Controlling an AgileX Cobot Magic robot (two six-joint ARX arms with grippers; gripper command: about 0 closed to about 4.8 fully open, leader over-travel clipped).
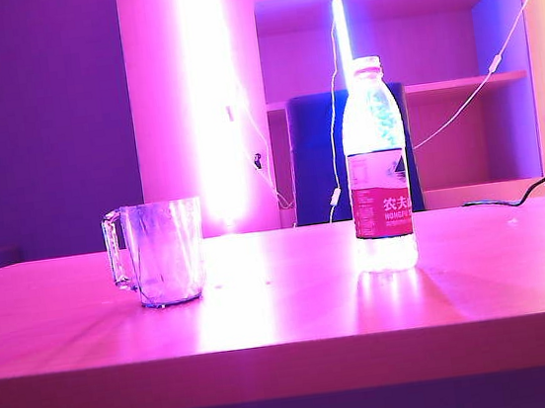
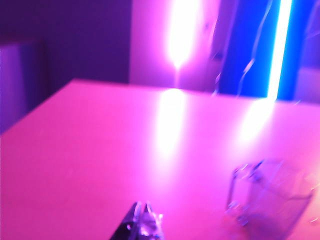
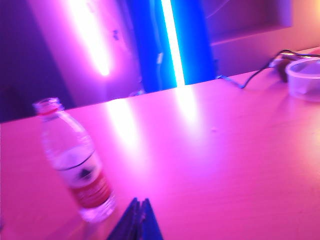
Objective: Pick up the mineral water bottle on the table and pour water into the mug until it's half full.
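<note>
On the pink-lit table (image 1: 286, 312), the mineral water bottle (image 1: 377, 166) stands upright, well apart from the empty glass mug (image 1: 164, 252) to its left. The right gripper (image 3: 139, 220), fingers pressed together, hangs well short of the bottle; the left gripper (image 2: 142, 225), near the mug, looks closed. A black cable (image 1: 520, 195) and clear plastic container (image 3: 305, 80) lie at the far right.

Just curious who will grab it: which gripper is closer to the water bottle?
Right. The right gripper, shut, is still well short of the mineral water bottle; the left gripper is over by the mug.
</note>
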